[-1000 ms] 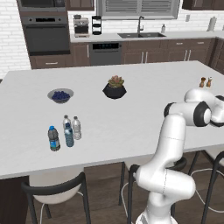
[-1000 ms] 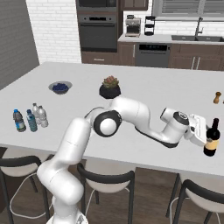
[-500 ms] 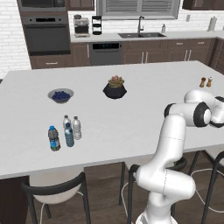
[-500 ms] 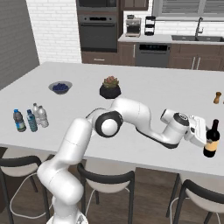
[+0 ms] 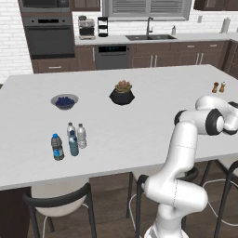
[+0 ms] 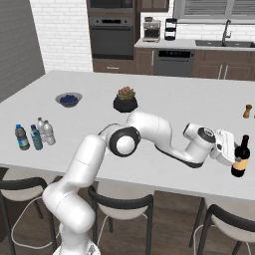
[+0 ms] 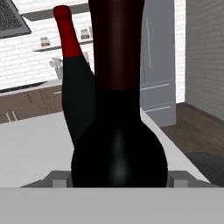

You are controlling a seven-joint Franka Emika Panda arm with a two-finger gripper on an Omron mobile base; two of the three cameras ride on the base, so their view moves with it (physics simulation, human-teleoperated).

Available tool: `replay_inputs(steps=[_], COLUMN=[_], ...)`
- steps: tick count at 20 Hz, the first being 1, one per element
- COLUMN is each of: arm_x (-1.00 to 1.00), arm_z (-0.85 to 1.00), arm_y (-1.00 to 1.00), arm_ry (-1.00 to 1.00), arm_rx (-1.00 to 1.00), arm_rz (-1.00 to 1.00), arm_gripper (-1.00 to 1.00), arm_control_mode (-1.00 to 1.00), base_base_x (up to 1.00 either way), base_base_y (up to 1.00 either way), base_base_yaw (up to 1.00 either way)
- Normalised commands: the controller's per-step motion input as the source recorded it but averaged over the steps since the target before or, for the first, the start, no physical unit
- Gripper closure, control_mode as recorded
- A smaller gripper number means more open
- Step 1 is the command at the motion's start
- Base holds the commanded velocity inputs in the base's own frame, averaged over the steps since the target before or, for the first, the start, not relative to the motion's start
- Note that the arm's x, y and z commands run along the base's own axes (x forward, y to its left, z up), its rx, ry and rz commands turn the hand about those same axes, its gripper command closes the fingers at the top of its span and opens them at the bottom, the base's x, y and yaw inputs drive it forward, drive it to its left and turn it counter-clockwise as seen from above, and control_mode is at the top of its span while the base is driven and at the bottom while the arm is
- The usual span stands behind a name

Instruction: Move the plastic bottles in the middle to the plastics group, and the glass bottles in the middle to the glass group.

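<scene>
A dark, nearly black glass bottle [image 6: 241, 160] with a red top and tan label stands upright at the counter's right end. My gripper [image 6: 233, 152] is shut on its round body [image 7: 119, 153], which fills the gap between the fingertips [image 7: 176, 177]. Just behind it stands a second dark bottle with a red top [image 7: 75, 87]. Two tiny wooden salt and pepper mills sit farther back on the right. At the counter's left several small plastic water bottles stand together: a blue-tinted one [image 5: 73, 142], two clear grey-capped ones [image 5: 81, 135] and one with a dark blue label [image 5: 57, 147].
A bowl of blueberries [image 5: 64, 101] and a potted succulent in a black pot [image 5: 122, 94] sit mid-counter. Stools [image 6: 122, 206] line the near edge. The counter's near edge [image 7: 175, 151] runs close beside the held bottle, with floor beyond it.
</scene>
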Motion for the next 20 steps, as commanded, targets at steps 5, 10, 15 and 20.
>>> replay_inputs(steps=[5, 10, 15, 20], arm_x=[0.25, 0.14, 0.0, 0.0], arm_z=[0.0, -0.01, -0.09, -0.05], arm_y=[0.0, 0.0, 0.0, 0.0], arm_ry=[0.0, 0.0, 0.03, 0.02], arm_rx=[0.0, 0.0, 0.0, 0.0], arm_rz=[0.0, 0.0, 0.0, 0.0], arm_gripper=[1.0, 1.0, 1.0, 1.0], arm_control_mode=[-1.0, -1.0, -1.0, -1.0], base_base_x=[0.0, 0.0, 0.0, 0.0], base_base_y=[0.0, 0.0, 0.0, 0.0], base_base_yaw=[0.0, 0.0, 0.0, 0.0])
